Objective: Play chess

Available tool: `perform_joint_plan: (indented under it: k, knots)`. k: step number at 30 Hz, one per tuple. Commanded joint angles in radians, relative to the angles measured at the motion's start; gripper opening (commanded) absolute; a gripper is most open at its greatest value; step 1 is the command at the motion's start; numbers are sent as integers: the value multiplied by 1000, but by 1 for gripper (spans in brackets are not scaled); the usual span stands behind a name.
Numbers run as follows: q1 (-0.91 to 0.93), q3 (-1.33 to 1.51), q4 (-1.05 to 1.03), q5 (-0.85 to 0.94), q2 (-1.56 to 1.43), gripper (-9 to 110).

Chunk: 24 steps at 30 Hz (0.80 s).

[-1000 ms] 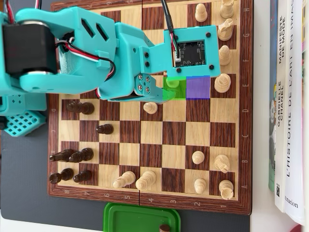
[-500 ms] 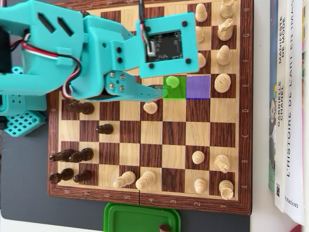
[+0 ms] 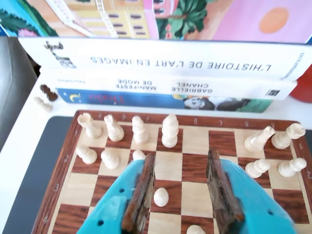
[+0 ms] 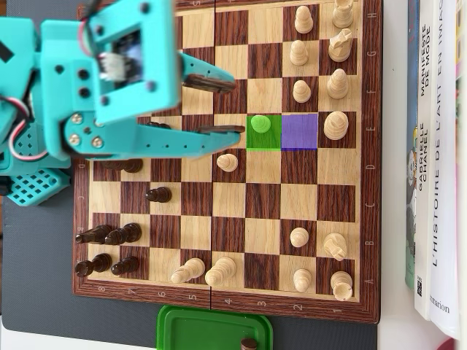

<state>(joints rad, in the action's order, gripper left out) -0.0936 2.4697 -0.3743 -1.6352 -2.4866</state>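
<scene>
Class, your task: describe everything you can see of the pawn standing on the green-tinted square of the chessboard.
The pawn is a small, pale piece that looks like light wood, with a round head on a wider base. It stands upright on the green square, which tints it green in the overhead view, beside a purple square. In the wrist view it stands alone, close to one finger of the open claw. Nothing touches it but the chessboard.
</scene>
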Motion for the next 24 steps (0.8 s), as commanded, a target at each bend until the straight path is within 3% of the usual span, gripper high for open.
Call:
perform_joint_plan:
  k: [1,11,24]
  knots:
    - [26,48,112,3,-100,16]
    - [75,104,417,115,-252,16]
    - [77,433,968,115,-545,16]
